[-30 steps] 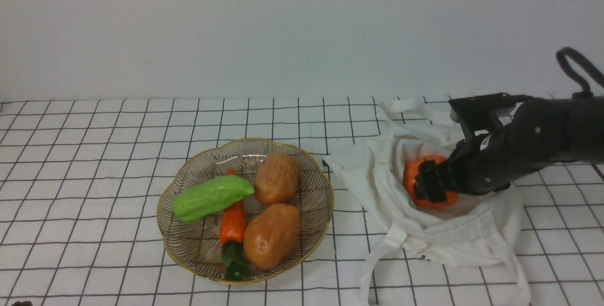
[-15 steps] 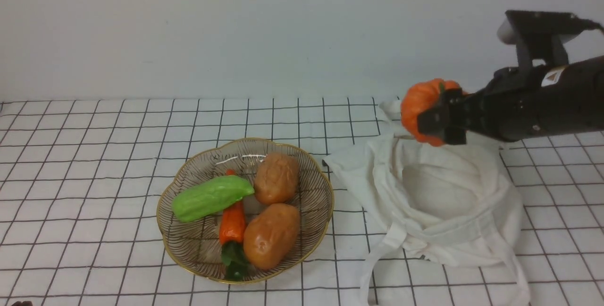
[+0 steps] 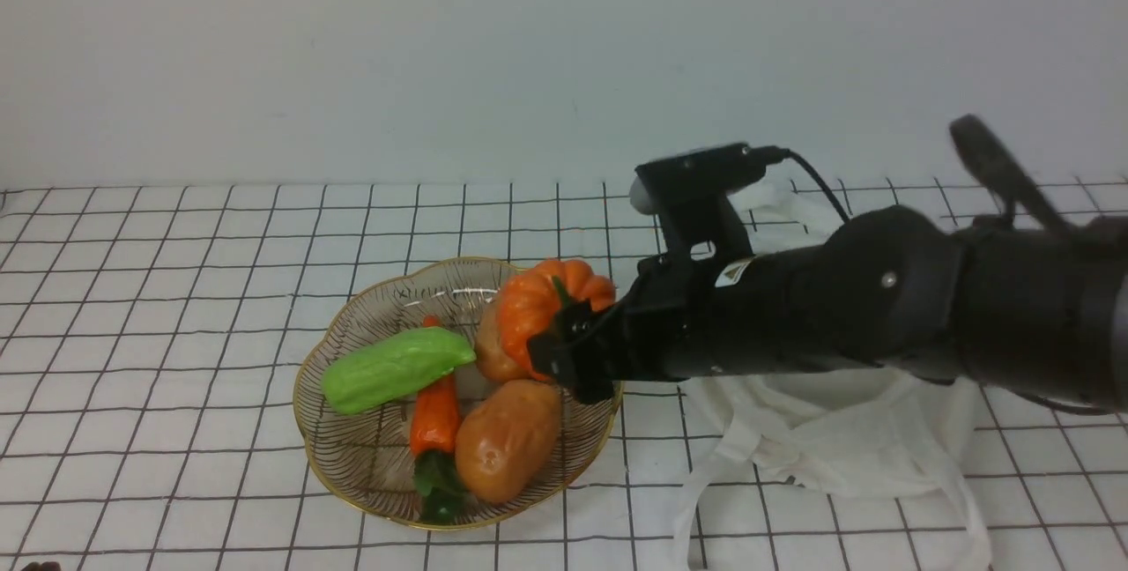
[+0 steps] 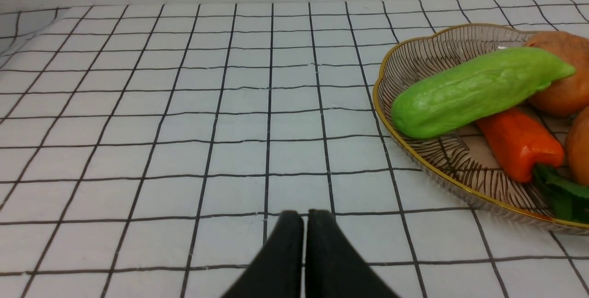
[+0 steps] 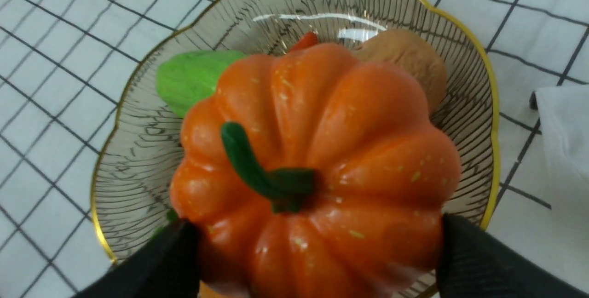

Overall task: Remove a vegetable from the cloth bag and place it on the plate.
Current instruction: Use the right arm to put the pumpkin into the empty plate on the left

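Pumpkin hangs over the crowded plate, pinched by the right tool, probably for lowering there; left tool is closed, empty.

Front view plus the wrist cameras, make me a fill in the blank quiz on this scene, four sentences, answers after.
The end effector gripping the pumpkin belongs to the ____ arm.
On the plate, the green vegetable lies across the ____.
The plate also holds ____ brown potatoes.
The left end effector is ____ and holds nothing.
Missing words: right; carrot; two; shut.
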